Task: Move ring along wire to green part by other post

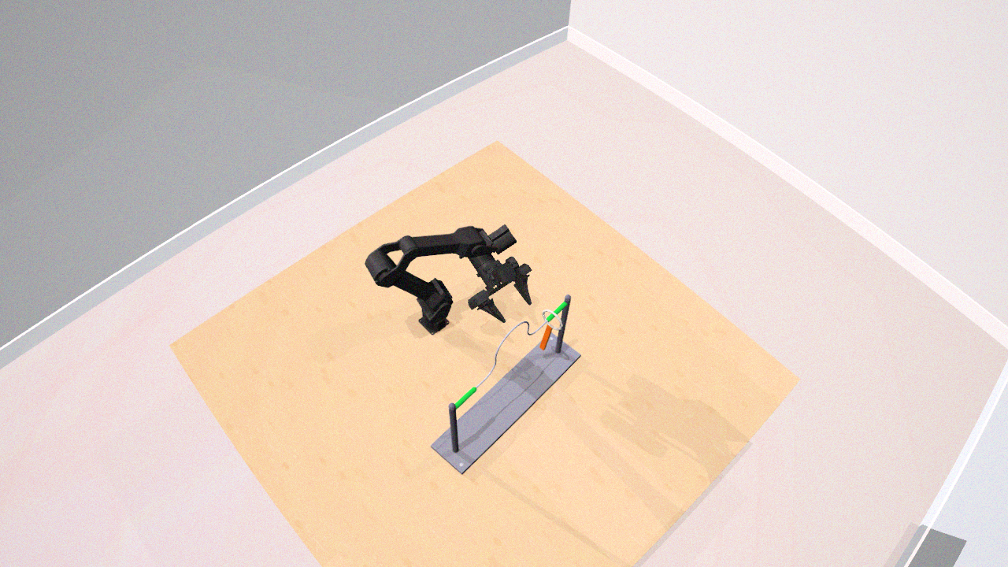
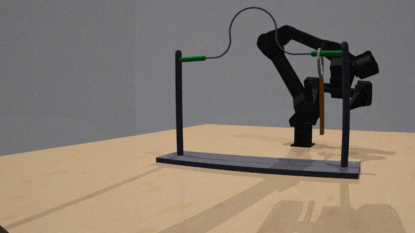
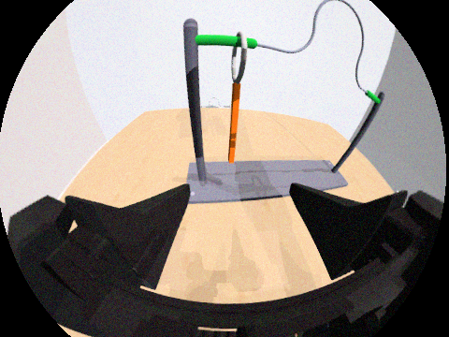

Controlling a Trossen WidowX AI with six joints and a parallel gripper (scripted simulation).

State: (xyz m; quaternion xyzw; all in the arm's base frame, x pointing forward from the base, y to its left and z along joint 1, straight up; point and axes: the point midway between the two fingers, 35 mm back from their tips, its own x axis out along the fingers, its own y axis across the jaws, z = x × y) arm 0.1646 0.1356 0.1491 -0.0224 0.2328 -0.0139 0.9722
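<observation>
The ring (image 3: 238,59) hangs on the green part (image 3: 224,40) of the wire beside the post (image 3: 195,100) nearer the arm, with the wire passing through it, and its orange handle (image 3: 235,123) hangs almost straight down above the grey base plate (image 3: 275,180). The thin grey wire (image 2: 239,20) rises in a loop and falls to the other green part (image 2: 192,58) at the far post (image 2: 178,103), well apart from the ring. The tool (image 1: 509,298) stands wide open with nothing between its jaws, on the arm's side of the frame and apart from the handle, the ring and the posts. The base plate lies flat on the pale wooden tabletop (image 2: 79,185), where long shadows of the arm and the frame fall. Around it are a light pinkish floor (image 1: 705,161) and plain grey and white walls
</observation>
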